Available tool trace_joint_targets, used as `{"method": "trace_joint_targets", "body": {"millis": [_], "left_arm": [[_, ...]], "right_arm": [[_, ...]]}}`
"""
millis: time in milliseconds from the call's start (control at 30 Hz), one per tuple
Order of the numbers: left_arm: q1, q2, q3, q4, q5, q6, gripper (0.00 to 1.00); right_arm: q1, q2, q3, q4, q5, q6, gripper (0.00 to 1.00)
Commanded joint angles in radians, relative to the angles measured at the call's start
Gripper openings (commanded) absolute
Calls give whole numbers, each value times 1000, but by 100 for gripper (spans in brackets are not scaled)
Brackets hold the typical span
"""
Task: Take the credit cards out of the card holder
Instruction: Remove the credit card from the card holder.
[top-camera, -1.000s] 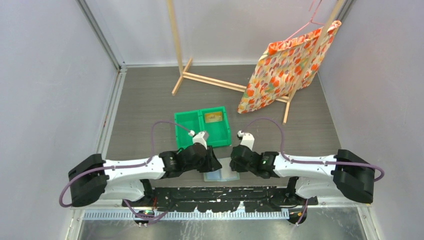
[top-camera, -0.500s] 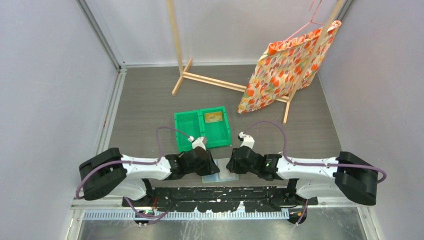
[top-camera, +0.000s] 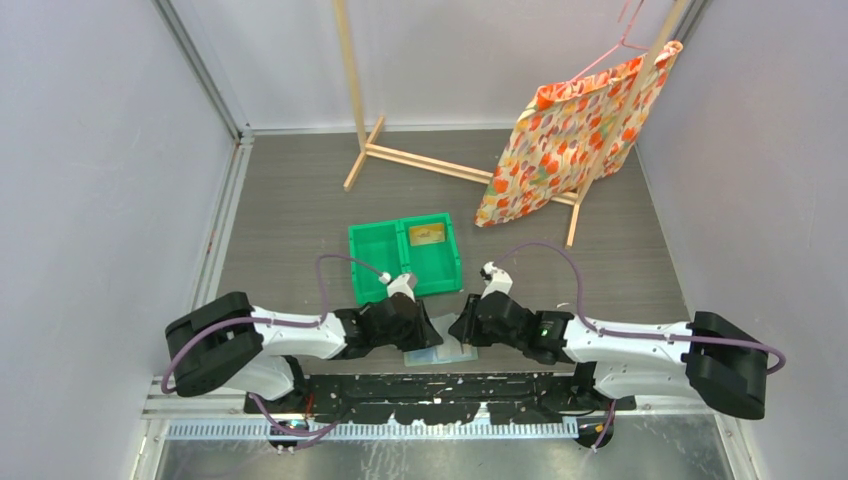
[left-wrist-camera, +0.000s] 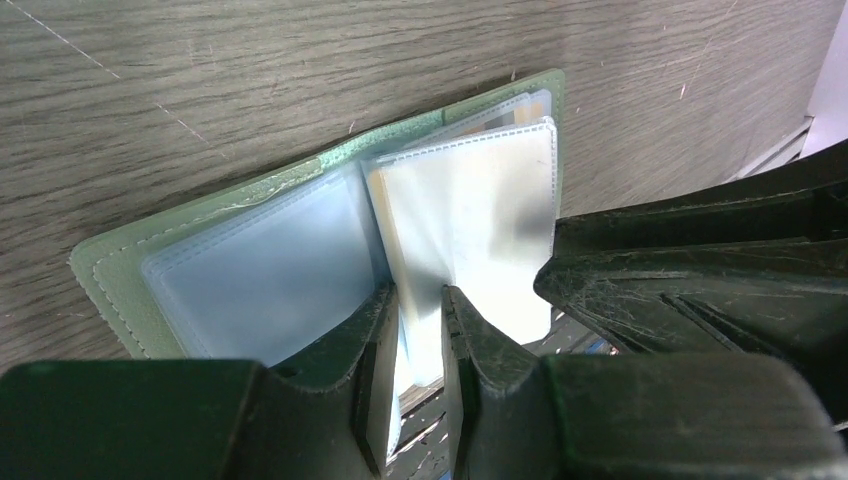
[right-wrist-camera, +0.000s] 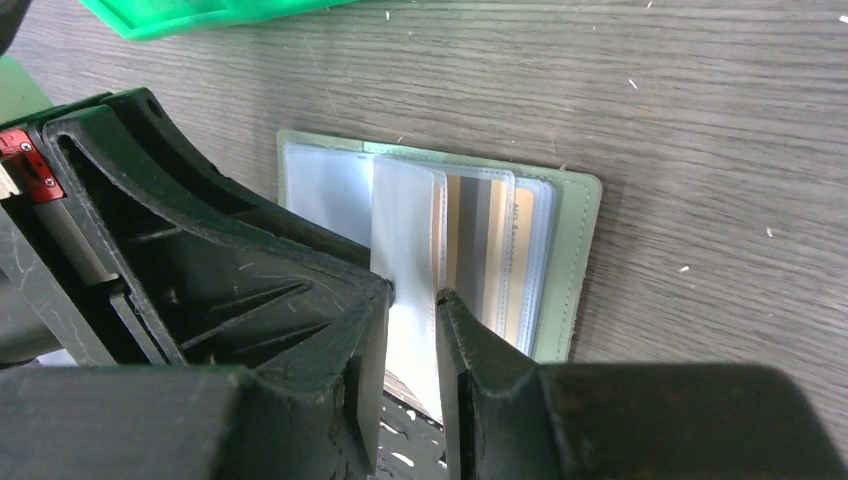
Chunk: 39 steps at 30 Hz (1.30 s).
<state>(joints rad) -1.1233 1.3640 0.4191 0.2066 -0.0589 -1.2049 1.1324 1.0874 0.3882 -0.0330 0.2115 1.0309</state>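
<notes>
Top external: card holder (top-camera: 428, 354) lengthwise left-right

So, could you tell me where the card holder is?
In the top view the card holder lies open at bottom centre, between the left gripper and right gripper, below the green bin.

Top view: the left gripper (left-wrist-camera: 418, 300) and right gripper (right-wrist-camera: 413, 300) cover most of the card holder (top-camera: 438, 353). Print on the single card (top-camera: 427, 234) in the green bin (top-camera: 372, 243) is too small to read. Right wrist view: the left gripper hides the holder's 9 o'clock side; sleeved credit cards (right-wrist-camera: 497, 262) show as tan strips only.
</notes>
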Motion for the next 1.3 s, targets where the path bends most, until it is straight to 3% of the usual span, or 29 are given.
{"method": "trace_joint_targets", "body": {"millis": [0, 200, 633, 933, 1267], "left_arm": [[2, 18, -16, -32, -6, 9, 24], [1, -36, 1, -86, -15, 21, 24], [1, -281, 69, -380, -89, 85, 27], [4, -528, -17, -518, -146, 45, 30], [13, -687, -108, -516, -135, 3, 33]], "right_arm": [[3, -3, 0, 151, -80, 40, 29], [3, 10, -2, 207, -107, 53, 27], [3, 40, 3, 287, -162, 55, 25], [3, 187, 16, 426, -246, 74, 24], [4, 216, 31, 411, -238, 61, 27]]}}
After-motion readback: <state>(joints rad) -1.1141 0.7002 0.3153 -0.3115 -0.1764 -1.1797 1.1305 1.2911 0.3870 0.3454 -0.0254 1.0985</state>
